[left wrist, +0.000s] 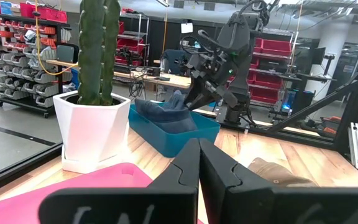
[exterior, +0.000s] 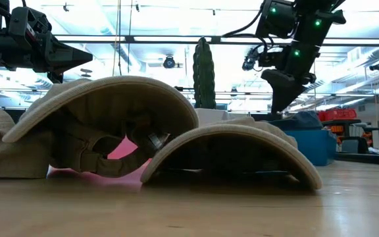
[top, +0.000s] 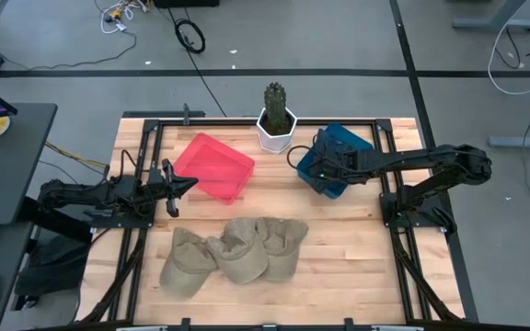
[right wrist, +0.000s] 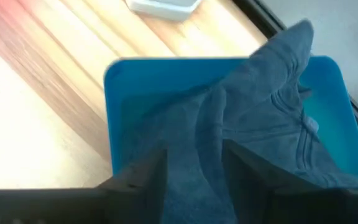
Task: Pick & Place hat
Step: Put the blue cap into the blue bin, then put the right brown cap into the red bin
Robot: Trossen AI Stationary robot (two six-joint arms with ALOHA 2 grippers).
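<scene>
Tan caps sit closest to the low camera: three khaki hats (top: 237, 250) bunched along the table's near edge, overlapping, none in a bin yet.

Right gripper (top: 317, 167) hangs over the blue bin (top: 362, 145) near the table's far right corner. In the right wrist view its fingers (right wrist: 143, 175) straddle a fold of the dark blue hat (right wrist: 253, 124); they look pinched on the cloth or just letting go, and whether they grip it cannot be told for sure. That hat lies inside the blue bin, one peak standing above the rim, so it counts as placed or nearly placed.

Left gripper (top: 178, 186) waits at the table's left edge, fingertips pressed together and holding nothing, pointing toward the red bin (top: 213, 166). No hat shows in the red bin from above.

Cactus (top: 275, 99) in a white pot (top: 275, 131) stands at the far edge between the two bins, clear of both arms.

Progress, as a judgement: one hat is in the blue bin, three tan hats remain on the wood. Likely under halfway. Next would be the right arm freeing itself from the blue cloth, then a pick from the tan pile. The overlap of the caps could mean grabbing two at once.
</scene>
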